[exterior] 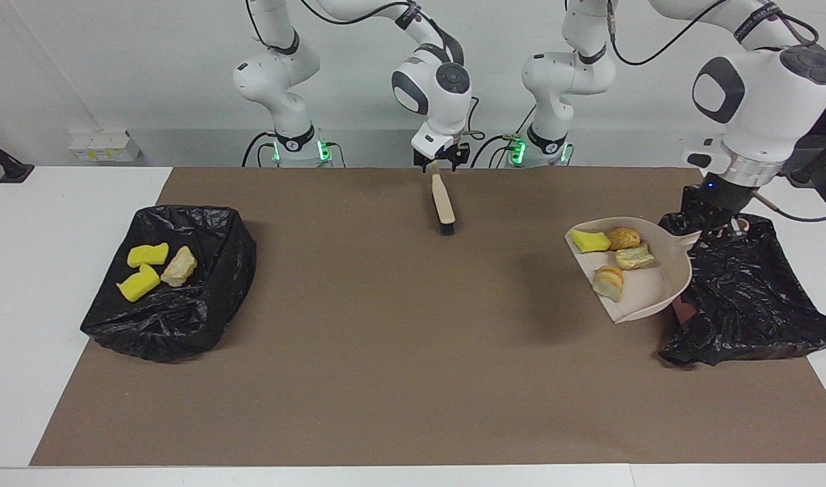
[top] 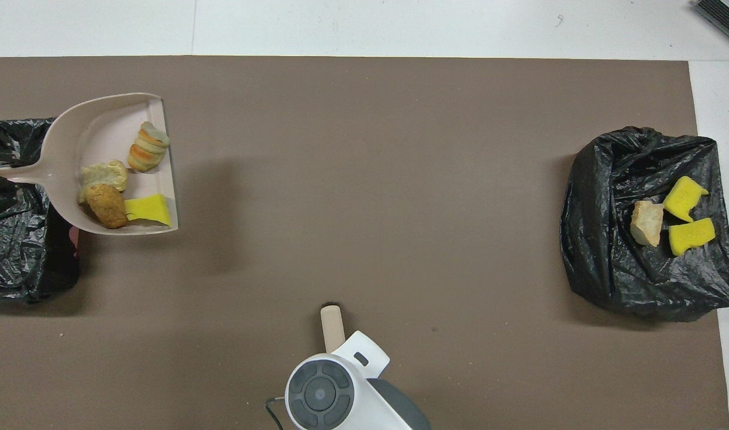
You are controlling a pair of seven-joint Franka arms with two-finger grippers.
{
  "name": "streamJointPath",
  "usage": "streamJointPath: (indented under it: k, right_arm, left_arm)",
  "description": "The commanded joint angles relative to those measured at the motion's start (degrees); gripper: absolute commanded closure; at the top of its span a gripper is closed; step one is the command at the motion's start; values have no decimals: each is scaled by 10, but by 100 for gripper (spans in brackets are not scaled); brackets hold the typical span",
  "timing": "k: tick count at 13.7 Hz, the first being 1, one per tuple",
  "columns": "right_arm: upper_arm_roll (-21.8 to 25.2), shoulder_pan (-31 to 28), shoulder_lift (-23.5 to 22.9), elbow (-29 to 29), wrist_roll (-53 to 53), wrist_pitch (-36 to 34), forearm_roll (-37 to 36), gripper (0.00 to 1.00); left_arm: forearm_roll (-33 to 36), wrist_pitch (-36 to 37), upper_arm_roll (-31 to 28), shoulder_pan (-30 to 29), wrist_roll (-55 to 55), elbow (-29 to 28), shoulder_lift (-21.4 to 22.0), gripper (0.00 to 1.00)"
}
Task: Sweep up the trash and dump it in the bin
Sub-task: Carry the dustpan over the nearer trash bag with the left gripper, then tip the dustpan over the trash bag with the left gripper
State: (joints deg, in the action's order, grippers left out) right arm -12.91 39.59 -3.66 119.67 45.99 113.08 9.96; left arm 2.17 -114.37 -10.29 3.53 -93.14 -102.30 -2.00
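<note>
now the step in hand looks like dumping: the left hand [exterior: 714,226], gripping the handle of the beige dustpan [exterior: 646,291], holds it raised over the edge of the black-bagged bin [exterior: 751,291] at the left arm's end of the worktop [exterior: 385,379]. to do it well, i'd judge the pan should go further over the bin's opening before it tips, since its open lip points away from the bin toward the middle of the worktop, and the tilt should be slow so nothing rolls off onto the mat. four pieces of the trash [exterior: 612,253] lie in the pan: a yellow sponge chunk [exterior: 588,241], a brown roll [exterior: 624,237], a pale bread piece [exterior: 634,257] and a striped pastry [exterior: 609,282]; three more pieces sit in the second bagged bin [exterior: 176,291] at the right arm's end. the left arm reaches out from its base with the wrist pointing down over the bin. the right hand [exterior: 440,161] hangs low over the handle end of the hand brush [exterior: 443,203], which lies near the robots at mid worktop; its fingers look parted around the handle, not clamped, and this arm is moving up.
</note>
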Motion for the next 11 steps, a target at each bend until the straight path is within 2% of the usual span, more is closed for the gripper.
streamJointPath:
  k: [1,4,7,9,11]
  right_arm:
    - [-3,-54,1,-78,-57,-92,-14,0]
    - [-3,-126,7,-132,-127,-137,-36,0]
    - [-3,-182,3,-169,-208,-165,-91,0]
    - [-2,-219,8,-182,-271,-166,-122,0]
    - [-1,-259,9,-224,-322,-191,-125,0]
  left_arm:
    - [6,-23,7,-54,-54,9,-2,100]
    - [6,-39,5,-111,-44,11,-5,100]
    - [13,-47,3,-156,-50,24,-22,100]
    - [57,-49,4,-165,-51,58,-48,100]
    - [95,-59,3,-173,-52,74,-68,100]
